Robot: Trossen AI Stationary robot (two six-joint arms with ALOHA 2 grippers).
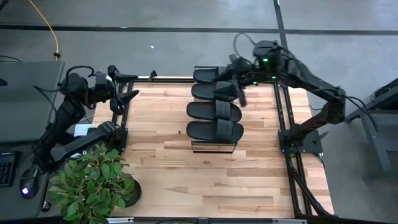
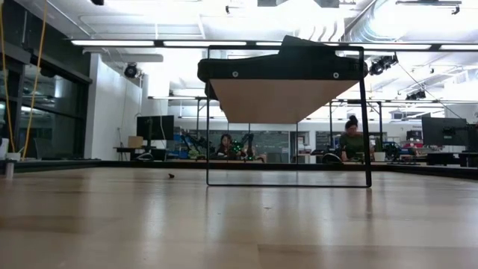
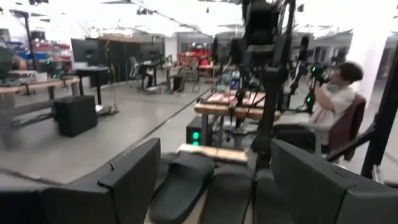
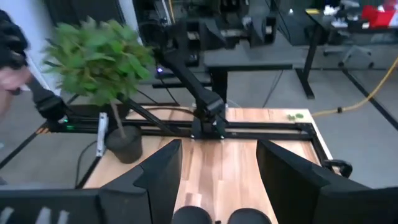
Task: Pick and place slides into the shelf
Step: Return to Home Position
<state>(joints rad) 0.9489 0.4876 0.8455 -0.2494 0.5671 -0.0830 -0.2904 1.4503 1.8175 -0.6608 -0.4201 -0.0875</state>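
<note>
Tabletop (image 1: 186,180) of pale butcher-block strips, rectangular, edged with dark metal rails. Toward its far middle, the shelf (image 1: 214,147): narrow, nearly all covered from above, only a light wood end showing past the nearest sandal. From table height, the same shelf (image 2: 276,101) as a pale plank raised on a thin black frame.

On that plank, all four slides (image 1: 214,111): matte black, oval-soled, wide-banded, laid crosswise in one row, side by side. Merged into a single dark profile (image 2: 287,60) in the low view; separate only from overhead.

Leafy green plant (image 1: 93,183) at the near left corner, its dark pot (image 4: 124,146) and thin stem plain from the right wrist, mostly under leaves from above.

Right gripper (image 1: 238,93) over the far half of the row, above the second slide from the far end; height above the strap not clear. Fingers (image 4: 161,171) half open, nothing between them.

Left gripper (image 1: 130,87) at the table's left edge, well apart from the shelf, facing the row. Fingers (image 3: 134,177) likewise partly open and empty.

Beyond the table, a seated person (image 3: 336,102); two more at desks (image 2: 351,138) in the low view.
</note>
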